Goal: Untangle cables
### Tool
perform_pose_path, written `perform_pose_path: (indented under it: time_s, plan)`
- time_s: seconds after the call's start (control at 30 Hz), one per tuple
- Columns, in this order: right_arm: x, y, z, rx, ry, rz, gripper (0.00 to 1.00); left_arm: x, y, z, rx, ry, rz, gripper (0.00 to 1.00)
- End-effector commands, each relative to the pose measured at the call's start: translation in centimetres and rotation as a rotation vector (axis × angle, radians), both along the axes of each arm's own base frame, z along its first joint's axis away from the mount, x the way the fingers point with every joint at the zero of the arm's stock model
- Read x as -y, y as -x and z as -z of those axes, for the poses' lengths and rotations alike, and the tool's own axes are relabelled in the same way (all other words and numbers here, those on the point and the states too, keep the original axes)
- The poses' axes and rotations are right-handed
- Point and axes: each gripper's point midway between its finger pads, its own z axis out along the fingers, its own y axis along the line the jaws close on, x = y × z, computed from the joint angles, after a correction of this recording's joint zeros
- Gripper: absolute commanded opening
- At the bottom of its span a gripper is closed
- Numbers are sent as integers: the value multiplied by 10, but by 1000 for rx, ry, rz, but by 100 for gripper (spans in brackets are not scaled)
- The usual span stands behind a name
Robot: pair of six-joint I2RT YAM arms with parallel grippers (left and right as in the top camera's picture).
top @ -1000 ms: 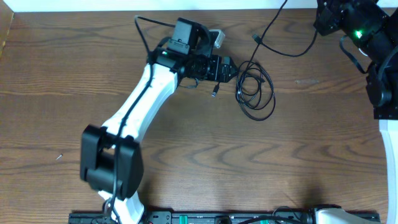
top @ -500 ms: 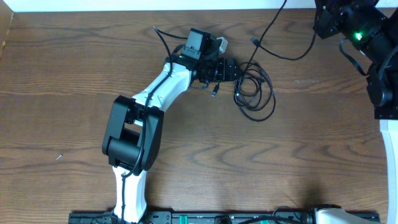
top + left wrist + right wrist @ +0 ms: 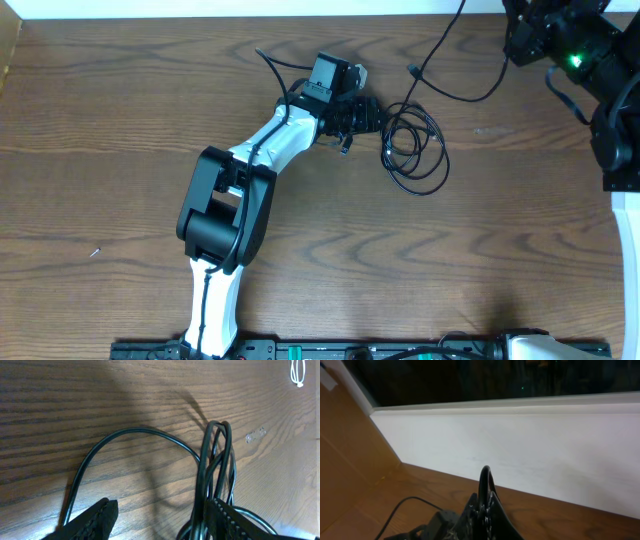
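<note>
Black cable [image 3: 388,150] lies coiled on the worktop [image 3: 100,150] at upper centre, one run apparently pinched in the right tool [image 3: 484,502] to anchor it, the left tool [image 3: 160,510] spread astride the strands, likely to part the loops; white cable [image 3: 298,372] mostly cut off at the frame edge.

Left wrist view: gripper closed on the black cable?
No, the left gripper is open; the black cable lies ungripped between its fingers.

A robotics lab, by the wood-grain table [image 3: 90,150], mounted robot arms [image 3: 262,158] and white wall [image 3: 530,445].
</note>
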Motion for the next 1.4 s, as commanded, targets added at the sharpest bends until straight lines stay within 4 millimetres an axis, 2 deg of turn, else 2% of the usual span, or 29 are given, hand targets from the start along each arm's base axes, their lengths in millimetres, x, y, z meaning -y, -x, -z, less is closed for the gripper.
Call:
perform_pose_path:
  time_s: [0.0,0.27,0.33,0.5,0.53,0.6,0.7,0.8,0.87,0.97,1.07,1.2,1.37]
  plan:
    - [5,2,-8,17,-4,12,1,6,3,5,1,-18,-1,61]
    - [6,2,-7,11,-4,12,1,17,13,27,-24,-54,19,60]
    - [7,2,-7,11,-4,14,1,16,14,31,-33,-59,19,53]
    - [12,1,-7,11,-4,28,1,11,12,35,-30,-77,12,12]
    - [15,1,-7,12,-4,34,1,9,11,35,-30,-77,6,8]
    - [23,1,-9,17,-4,56,1,1,7,34,-36,-78,-10,8]
    - [47,4,-15,32,-9,117,1,-21,0,26,-28,-96,-23,7]
    - [83,9,-23,39,-34,215,1,-49,-7,8,-1,-119,-30,7]
    - [110,12,-25,31,-63,290,1,-75,-13,-8,20,-152,-68,7]
    - [148,15,-20,2,-88,394,1,-112,-19,-37,63,-209,-122,8]
    - [182,15,-3,-61,-118,486,1,-137,-18,-69,119,-229,-135,7]
    - [211,13,22,-147,-137,557,1,-164,-15,-116,208,-232,-165,7]
    - [252,7,66,-292,-190,672,1,-200,-15,-171,329,-262,-271,7]
